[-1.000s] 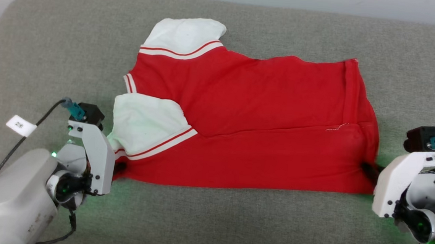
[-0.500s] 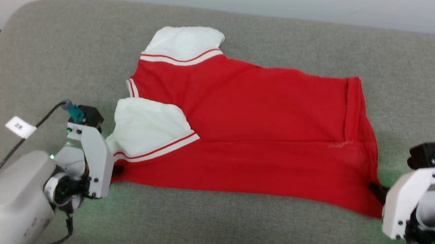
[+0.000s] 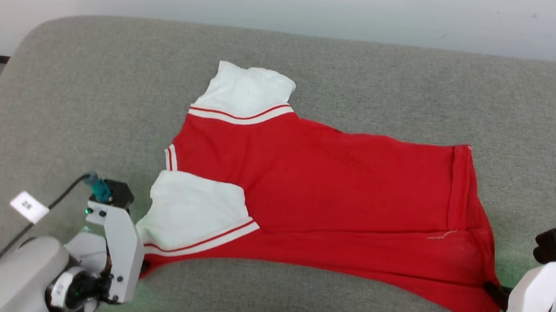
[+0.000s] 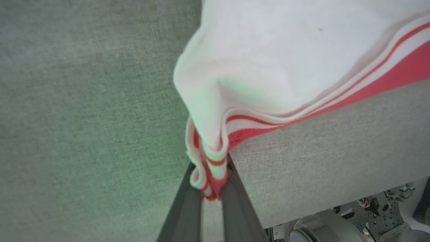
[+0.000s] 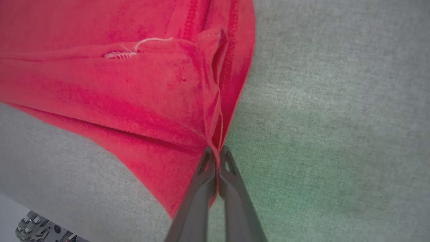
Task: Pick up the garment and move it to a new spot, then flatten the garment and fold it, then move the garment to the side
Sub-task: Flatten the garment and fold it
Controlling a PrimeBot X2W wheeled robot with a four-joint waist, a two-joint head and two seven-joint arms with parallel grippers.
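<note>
Both left gripper (image 4: 211, 183) and right gripper (image 5: 217, 154) pinch the garment's (image 3: 329, 189) near corners

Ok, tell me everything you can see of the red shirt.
The garment is a red knit shirt with white short sleeves edged in red-and-white stripes. It lies partly folded over itself on the grey cushion, collar end left, hem right, no lettering showing. The left gripper is shut on the striped trim by the near sleeve; the right gripper is shut on the near hem corner. Both corners look slightly lifted.
</note>
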